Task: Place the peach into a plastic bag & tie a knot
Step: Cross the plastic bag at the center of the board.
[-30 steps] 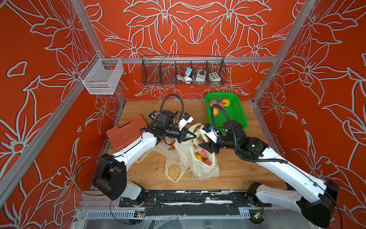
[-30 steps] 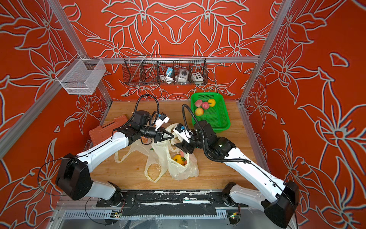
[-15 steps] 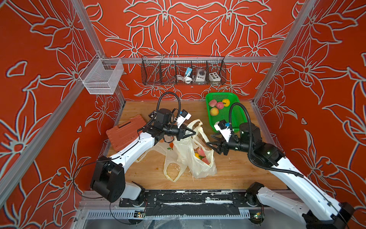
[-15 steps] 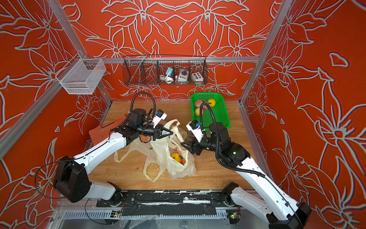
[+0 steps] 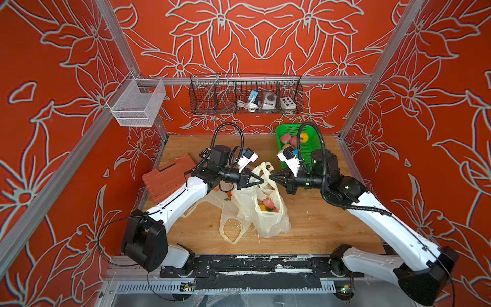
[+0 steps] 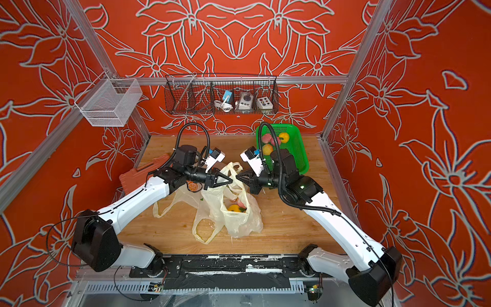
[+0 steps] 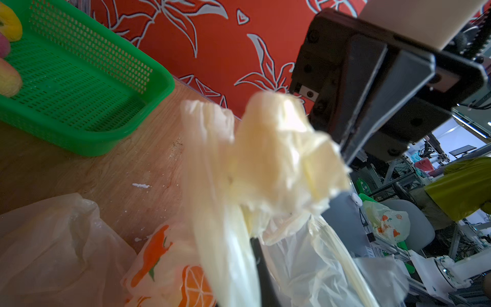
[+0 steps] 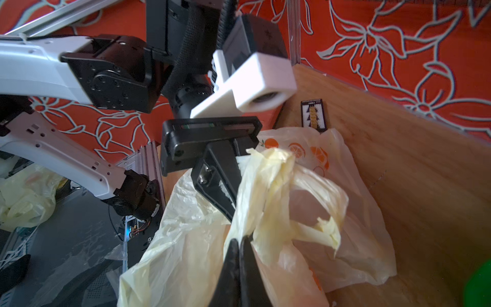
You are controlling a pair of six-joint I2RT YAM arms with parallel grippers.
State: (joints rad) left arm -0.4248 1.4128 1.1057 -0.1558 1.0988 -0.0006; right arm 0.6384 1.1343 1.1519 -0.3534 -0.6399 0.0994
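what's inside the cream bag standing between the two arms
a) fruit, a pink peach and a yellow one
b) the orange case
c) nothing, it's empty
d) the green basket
a: through the open mouth of the cream bag, both top views show a pink peach lying beside a yellow fruit.

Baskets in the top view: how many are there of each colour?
White mesh basket: 1
Black wire basket: 1
Green basket: 1
Total: 3
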